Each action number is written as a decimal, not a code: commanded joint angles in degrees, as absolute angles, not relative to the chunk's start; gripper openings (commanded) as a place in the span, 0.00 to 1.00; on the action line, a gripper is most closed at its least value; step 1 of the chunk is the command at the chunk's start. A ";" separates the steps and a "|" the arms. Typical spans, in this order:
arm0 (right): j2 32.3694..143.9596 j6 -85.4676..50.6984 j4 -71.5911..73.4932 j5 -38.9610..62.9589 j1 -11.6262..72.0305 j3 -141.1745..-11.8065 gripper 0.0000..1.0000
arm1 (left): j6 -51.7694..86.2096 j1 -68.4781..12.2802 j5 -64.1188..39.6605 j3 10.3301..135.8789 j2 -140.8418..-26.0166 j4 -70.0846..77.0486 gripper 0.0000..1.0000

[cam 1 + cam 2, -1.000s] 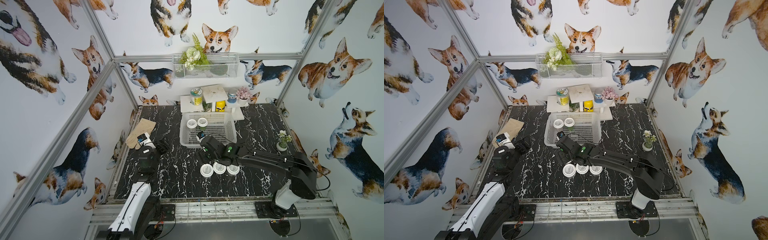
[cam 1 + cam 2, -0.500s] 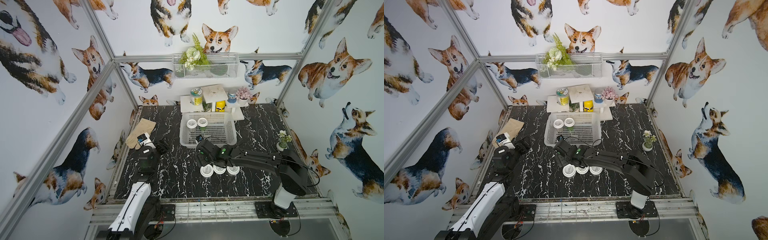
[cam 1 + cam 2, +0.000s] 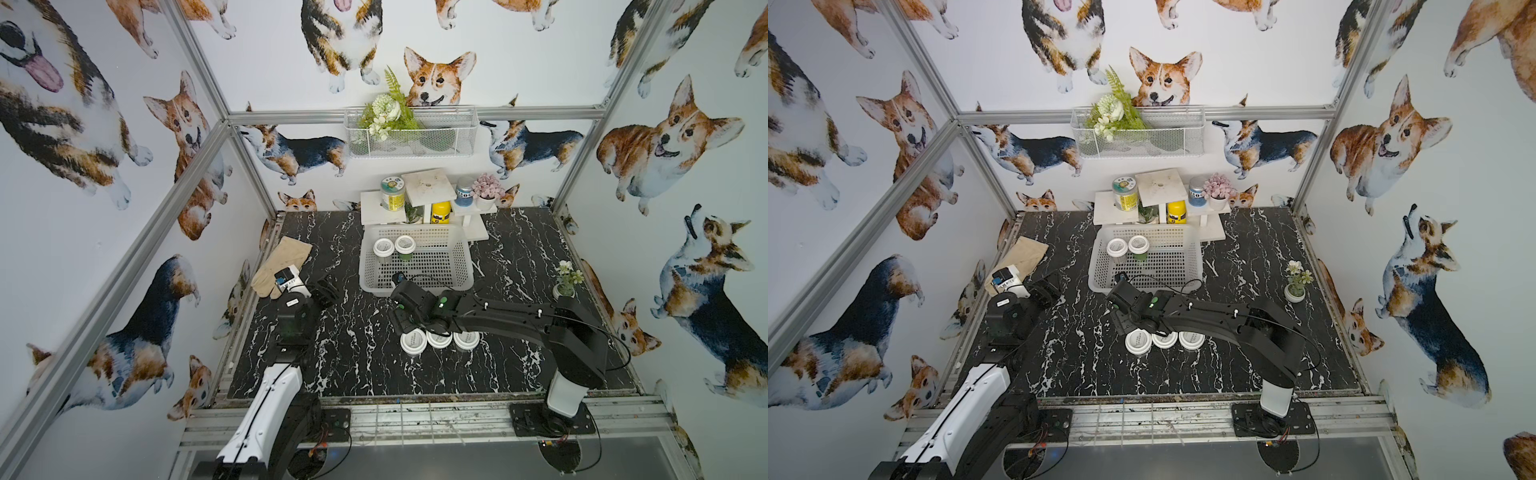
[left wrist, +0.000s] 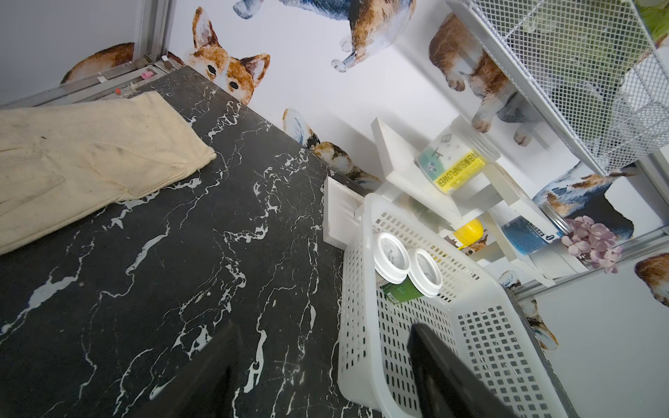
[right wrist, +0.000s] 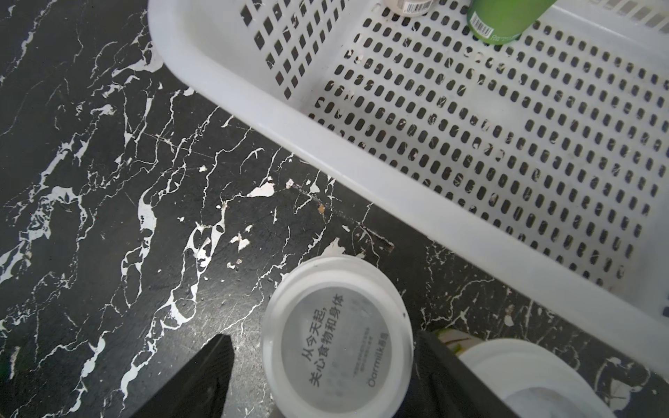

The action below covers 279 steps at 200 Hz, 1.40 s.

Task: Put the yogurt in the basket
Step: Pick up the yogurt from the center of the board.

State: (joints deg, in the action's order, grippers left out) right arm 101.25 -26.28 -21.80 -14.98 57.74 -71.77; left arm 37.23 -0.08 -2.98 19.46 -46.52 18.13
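Note:
Three yogurt cups with white lids stand in a row on the black marble table: left, middle and right. Two more yogurt cups stand in the far left corner of the white lattice basket. My right gripper is open and low over the left cup. Its fingers straddle the cup, with a gap on one side. My left gripper rests open left of the basket, with nothing between its fingers.
A cream glove lies at the table's left edge. A white stepped stand behind the basket carries a jar, a yellow bottle and a tin. A small potted plant stands at the right. A wire-mesh basket hangs on the back wall.
My right gripper has moved down around the left cup, and its jaws have narrowed. The left arm has not moved.

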 commanded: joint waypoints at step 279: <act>96.15 -27.02 -29.35 -10.74 58.27 -78.39 0.67 | 37.09 -0.09 -2.61 19.03 -45.91 19.07 0.78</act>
State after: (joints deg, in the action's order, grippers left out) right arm 97.89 -26.65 -27.77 -12.58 58.13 -77.45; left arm 37.41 -0.10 -2.83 19.40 -46.11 18.13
